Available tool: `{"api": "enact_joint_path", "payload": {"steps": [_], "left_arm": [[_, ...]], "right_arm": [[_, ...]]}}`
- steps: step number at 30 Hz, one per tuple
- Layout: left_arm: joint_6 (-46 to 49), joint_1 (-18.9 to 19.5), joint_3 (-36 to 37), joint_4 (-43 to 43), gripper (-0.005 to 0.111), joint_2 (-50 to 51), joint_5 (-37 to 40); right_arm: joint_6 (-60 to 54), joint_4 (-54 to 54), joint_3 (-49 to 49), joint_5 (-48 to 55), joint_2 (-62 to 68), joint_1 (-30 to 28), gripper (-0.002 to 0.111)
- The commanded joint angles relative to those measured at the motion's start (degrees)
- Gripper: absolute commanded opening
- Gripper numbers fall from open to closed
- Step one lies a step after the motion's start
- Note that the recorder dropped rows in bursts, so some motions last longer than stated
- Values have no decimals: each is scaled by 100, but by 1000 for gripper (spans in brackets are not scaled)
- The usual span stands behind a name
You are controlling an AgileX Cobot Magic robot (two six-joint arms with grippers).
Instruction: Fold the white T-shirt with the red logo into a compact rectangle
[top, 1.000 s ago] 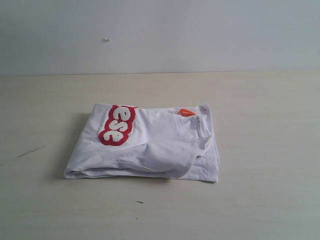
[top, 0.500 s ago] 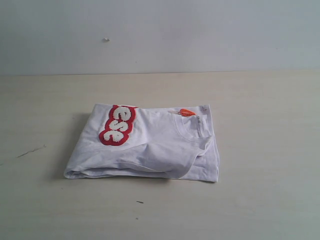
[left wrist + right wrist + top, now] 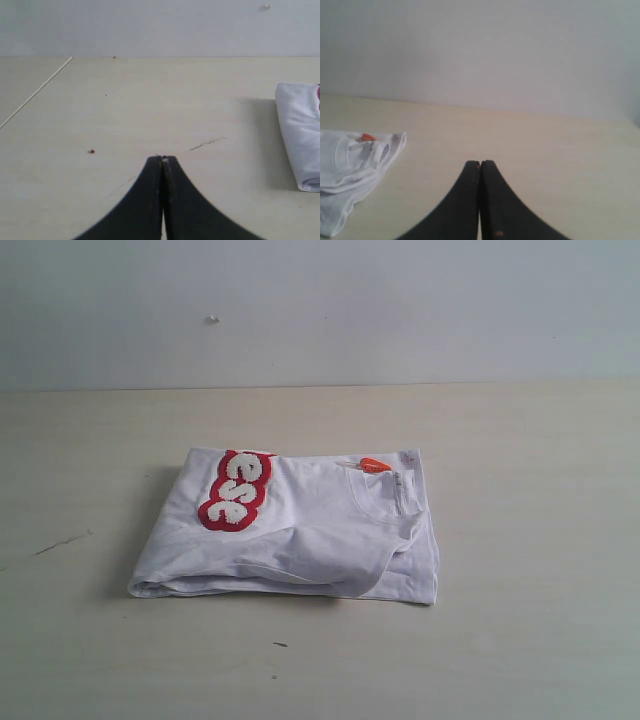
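Shirt (image 3: 300, 530) sits folded into a chunky rectangle around the middle of the table (image 3: 520, 620). The red logo (image 3: 236, 490) is on the top layer toward its far left, only "ese" showing. The orange tag (image 3: 374, 465) is by the collar at the far right corner. The left gripper (image 3: 163, 159) is pinched fully closed on nothing, over bare table and off the shirt. The right gripper (image 3: 480, 163) is the same: tips together, empty, clear of the fabric.
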Motion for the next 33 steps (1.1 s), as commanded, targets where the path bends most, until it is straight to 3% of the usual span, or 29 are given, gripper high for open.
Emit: {"api": "enact_joint_path", "payload": {"steps": [1,11,33], "left_arm": [[-8,11,-3,0,0,-28,-40],[-8,11,-3,0,0,-28,-40],[-8,11,-3,0,0,-28,-40]], "right_arm": [[-131,-75,28,173,-26,-27,0],[-289,126,28,792,-26,-27,0],[-289,141,28,769,-26,-27,0]]}}
